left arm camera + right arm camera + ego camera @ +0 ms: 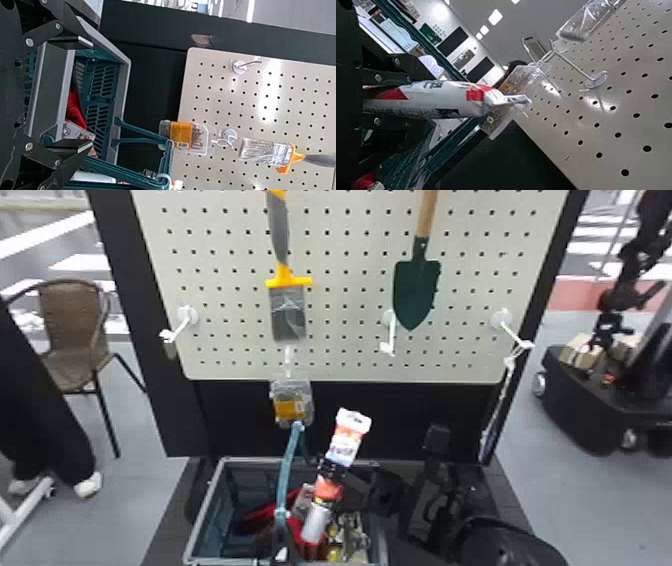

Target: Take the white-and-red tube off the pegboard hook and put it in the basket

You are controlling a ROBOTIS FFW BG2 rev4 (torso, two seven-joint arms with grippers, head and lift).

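Your right gripper has its jaws pinching the tube above the basket; ease it down clear of the handle, then release low. Your left gripper has jaws spread.

A packet and a brush hang on the pegboard near the basket.

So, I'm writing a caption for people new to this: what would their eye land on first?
Probably the bright white-and-red tube, held tilted in the right gripper near the basket. Next, likely the brush with its yellow collar, hanging left of centre on the pale pegboard, and the dark green trowel to its right.
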